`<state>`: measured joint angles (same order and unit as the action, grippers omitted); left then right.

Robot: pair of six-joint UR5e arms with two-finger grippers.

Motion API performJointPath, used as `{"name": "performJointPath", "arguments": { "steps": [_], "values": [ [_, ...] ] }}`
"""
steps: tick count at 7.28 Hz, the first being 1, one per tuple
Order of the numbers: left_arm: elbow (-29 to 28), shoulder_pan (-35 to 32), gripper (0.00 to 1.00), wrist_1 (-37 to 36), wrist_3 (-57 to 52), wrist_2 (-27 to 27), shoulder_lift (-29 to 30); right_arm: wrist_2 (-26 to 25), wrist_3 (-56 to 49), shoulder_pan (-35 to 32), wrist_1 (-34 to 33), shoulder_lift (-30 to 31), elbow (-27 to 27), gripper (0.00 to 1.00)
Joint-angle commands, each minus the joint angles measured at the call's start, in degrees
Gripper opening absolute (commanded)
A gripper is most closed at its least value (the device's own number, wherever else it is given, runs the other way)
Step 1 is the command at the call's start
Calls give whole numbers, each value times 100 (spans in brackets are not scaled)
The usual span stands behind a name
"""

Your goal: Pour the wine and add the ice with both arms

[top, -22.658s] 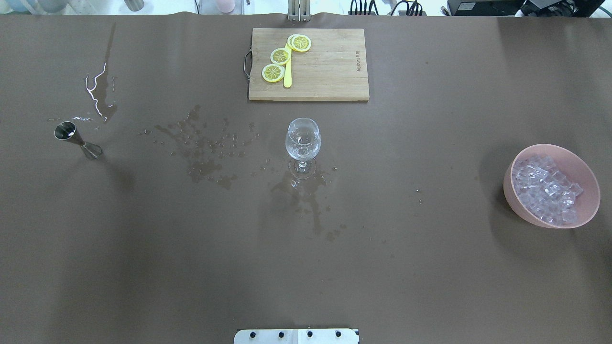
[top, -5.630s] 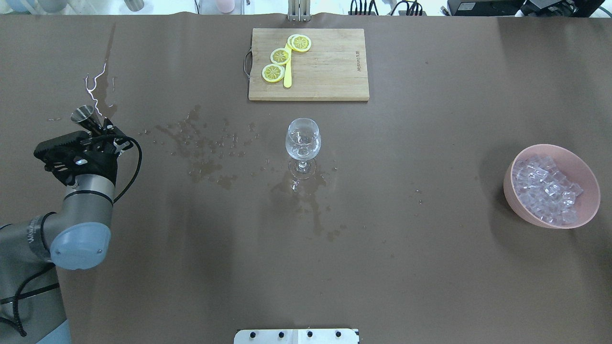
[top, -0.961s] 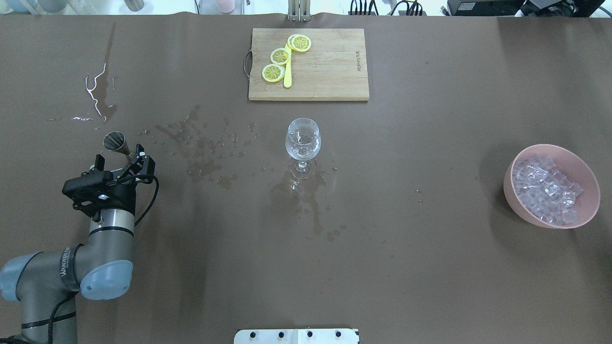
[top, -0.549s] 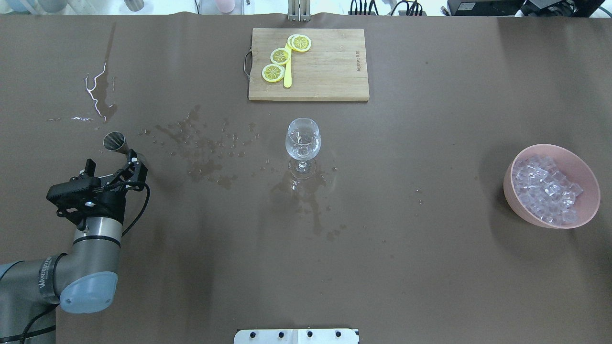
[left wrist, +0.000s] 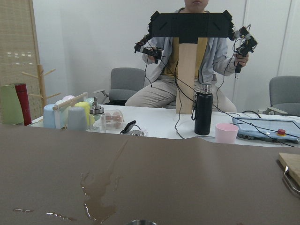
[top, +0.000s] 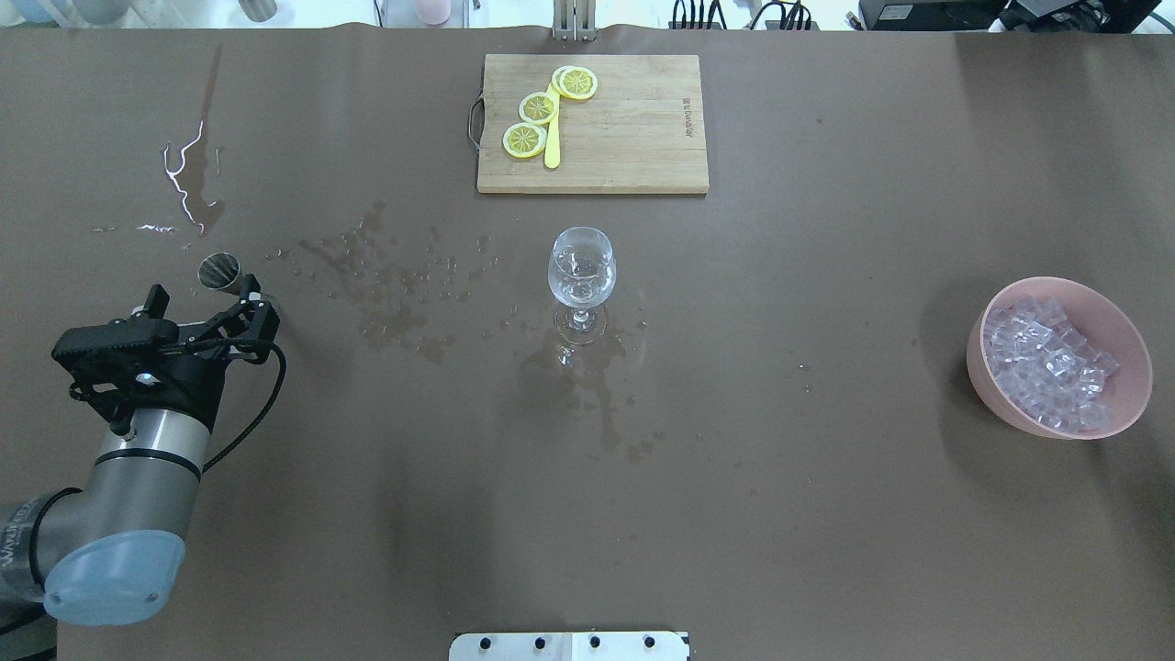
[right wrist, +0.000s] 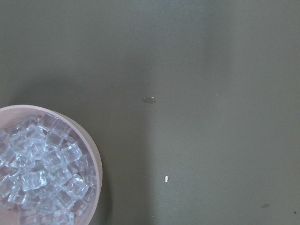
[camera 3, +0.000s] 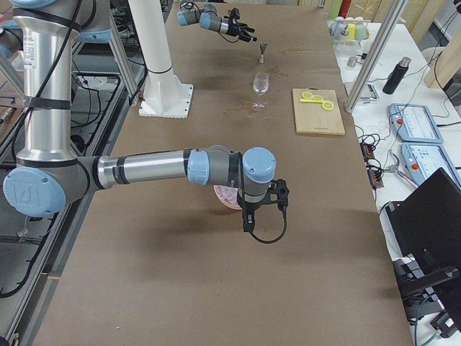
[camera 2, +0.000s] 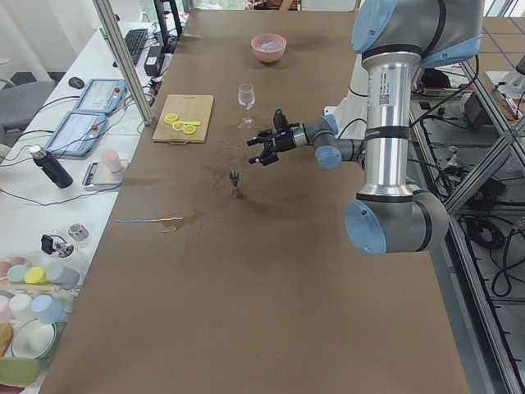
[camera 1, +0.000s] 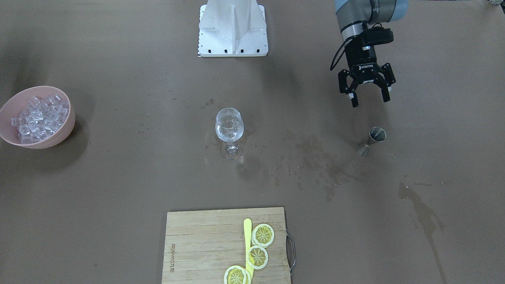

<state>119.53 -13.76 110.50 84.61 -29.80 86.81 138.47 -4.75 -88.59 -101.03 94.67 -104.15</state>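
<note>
The wine glass (top: 581, 266) stands mid-table with a little clear wine (camera 1: 229, 134) in its bowl. A steel jigger (top: 220, 271) stands upright on the table, also in the front view (camera 1: 375, 138). My left gripper (top: 209, 305) is open and empty, a short way back from the jigger, as the front view (camera 1: 370, 101) shows. The ice (top: 1046, 363) fills a pink bowl (top: 982, 367) at the right. My right arm hovers beside the bowl in the right side view (camera 3: 259, 180). Its fingers are open. The right wrist view shows the ice (right wrist: 37, 173) below.
A wooden cutting board (top: 633, 138) with lemon slices (top: 537, 108) and a yellow knife lies at the far middle. Wet splashes (top: 395, 294) spread between the jigger and the glass, with more under the glass. A thin spill (top: 184, 184) lies at the far left.
My left gripper has drawn back from the jigger, toward the robot and to the left, staying open. The jigger, glass and bowl have not moved.
</note>
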Motion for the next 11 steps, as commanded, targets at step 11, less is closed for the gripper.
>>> {"name": "performJointPath", "arguments": {
  "steps": [11],
  "values": [
    [-1125, -5726, 98, -2297, -5983, -8868, 1972, -334, 2804, 1867, 2430, -248, -554, 100]
  ]
}}
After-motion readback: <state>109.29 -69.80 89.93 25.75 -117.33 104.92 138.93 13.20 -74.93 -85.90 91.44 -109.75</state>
